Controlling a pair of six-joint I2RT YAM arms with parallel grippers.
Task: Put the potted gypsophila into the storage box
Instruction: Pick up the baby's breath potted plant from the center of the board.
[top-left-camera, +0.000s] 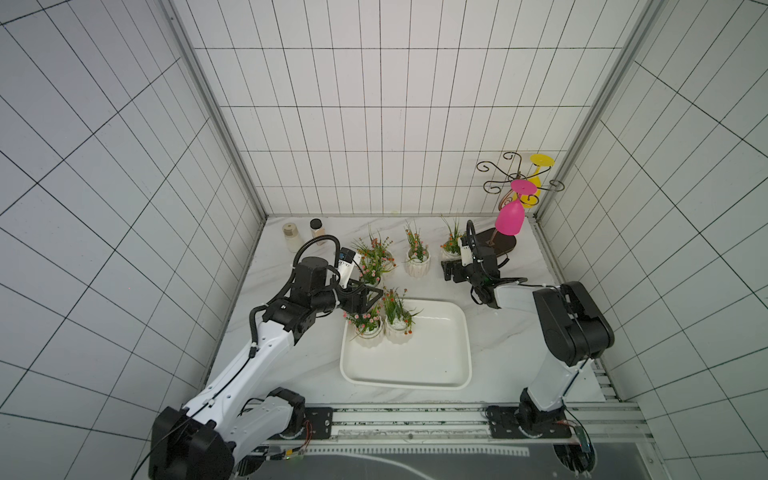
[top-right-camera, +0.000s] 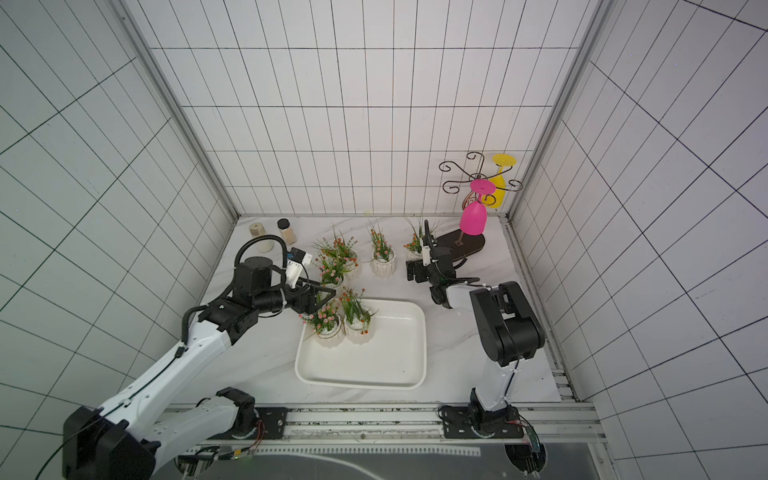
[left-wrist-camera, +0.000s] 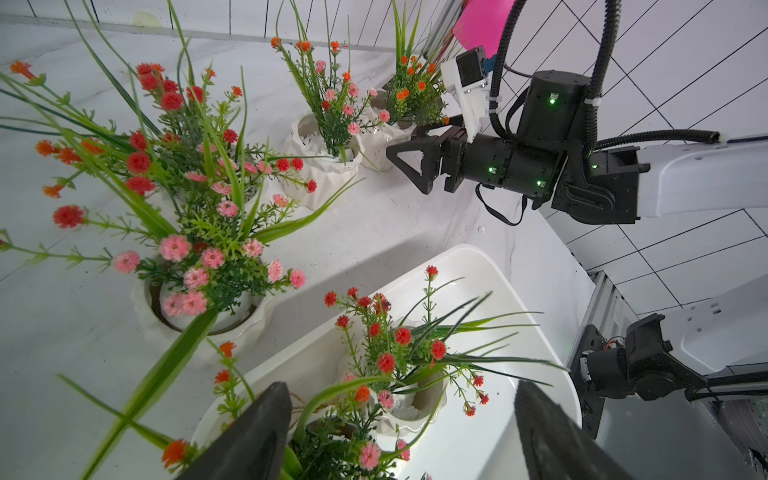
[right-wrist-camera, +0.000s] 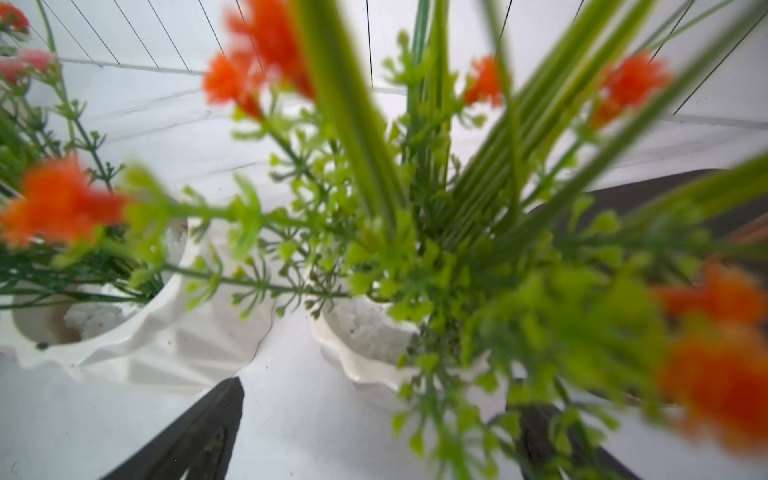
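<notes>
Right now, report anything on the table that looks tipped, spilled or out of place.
Nothing stands out. Two flower pots stand upright in the far left corner of the tray; the other four stand upright on the table. Both jars are upright, and no spill shows.

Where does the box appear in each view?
Both top views: box at the centre, slightly low.
Left wrist: close to the camera, its rounded corner showing.
Right wrist: not in it.
Landmark shared by those three: the red-flowered pot inside it.
</notes>
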